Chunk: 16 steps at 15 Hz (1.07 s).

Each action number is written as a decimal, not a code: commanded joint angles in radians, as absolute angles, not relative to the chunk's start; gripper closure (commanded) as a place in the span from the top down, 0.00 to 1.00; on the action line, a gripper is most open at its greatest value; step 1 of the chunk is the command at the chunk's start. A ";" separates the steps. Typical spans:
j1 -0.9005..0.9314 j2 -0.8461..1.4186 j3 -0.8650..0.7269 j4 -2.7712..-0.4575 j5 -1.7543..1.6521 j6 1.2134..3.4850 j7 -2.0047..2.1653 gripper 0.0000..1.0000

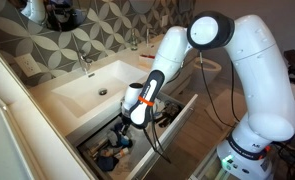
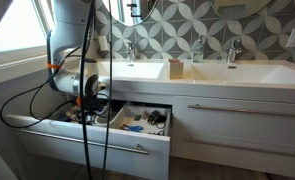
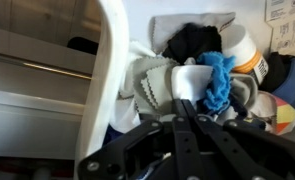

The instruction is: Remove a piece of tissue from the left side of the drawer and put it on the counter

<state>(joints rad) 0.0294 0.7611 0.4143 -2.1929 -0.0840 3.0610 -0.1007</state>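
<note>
The open drawer point(image 1: 165, 133) under the sink is full of clutter; it also shows in an exterior view point(image 2: 97, 142). In the wrist view, crumpled white tissue point(image 3: 165, 82) lies at the drawer's side wall. My gripper point(image 3: 184, 103) is down in the drawer with its black fingers pressed together, tips pinching the tissue's edge. In both exterior views the gripper point(image 1: 123, 134) point(image 2: 88, 112) reaches into the drawer's end. The white counter point(image 1: 49, 88) with the sink runs above.
A blue fuzzy item point(image 3: 217, 80), a black cloth point(image 3: 192, 42) and a white bottle with an orange label point(image 3: 245, 55) lie beside the tissue. The white drawer wall point(image 3: 107, 80) stands close by. Faucets point(image 2: 130, 50) and a soap bottle point(image 2: 198, 48) stand on the counter.
</note>
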 commanded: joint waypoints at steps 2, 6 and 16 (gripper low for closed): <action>0.016 0.793 0.433 -2.166 -0.072 3.044 -0.137 0.01; 0.057 0.694 0.399 -2.232 -0.065 3.031 -0.098 0.00; 0.114 0.426 0.393 -2.397 -0.050 3.007 -0.065 0.00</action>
<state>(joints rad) 0.0907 0.5295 0.3997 -2.3277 -0.0831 3.0469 -0.0820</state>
